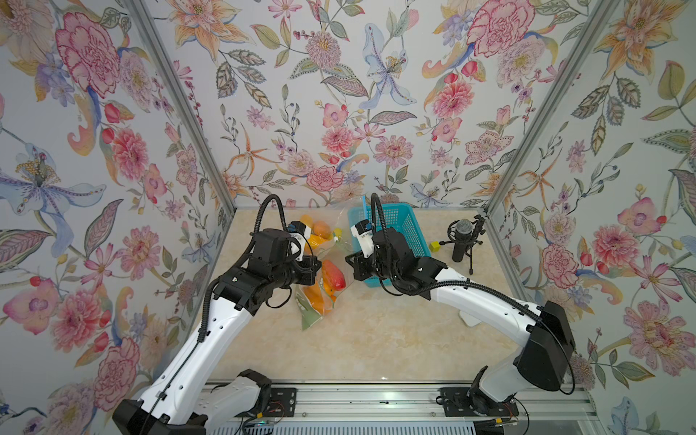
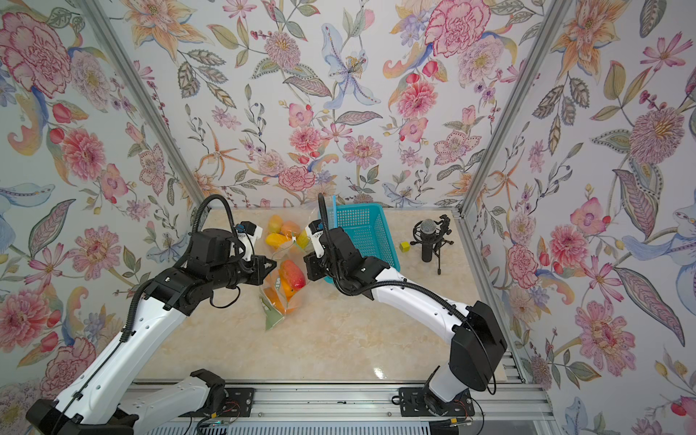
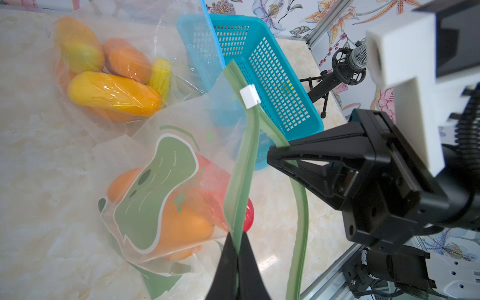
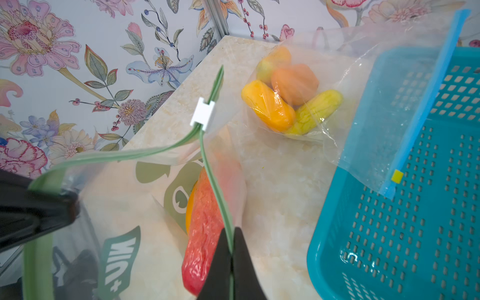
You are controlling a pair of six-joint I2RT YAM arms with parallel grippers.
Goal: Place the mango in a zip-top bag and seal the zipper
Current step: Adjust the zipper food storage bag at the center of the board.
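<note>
Pinching opposite rims of the zip-top bag (image 3: 155, 181), left claw (image 3: 237, 250), right claw (image 4: 231, 250), mango (image 4: 204, 233) inside

One marking is partly legible in the right wrist view: white block characters on a green patch (image 4: 120, 259) printed on the zip-top bag (image 4: 124, 197). They resemble "MIO+", reading uncertain. Small print on the white wrist housing (image 1: 363, 236) is illegible.

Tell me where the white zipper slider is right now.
In the right wrist view the slider sits near the far end of the green zipper, nearest the other bag of fruit.
</note>
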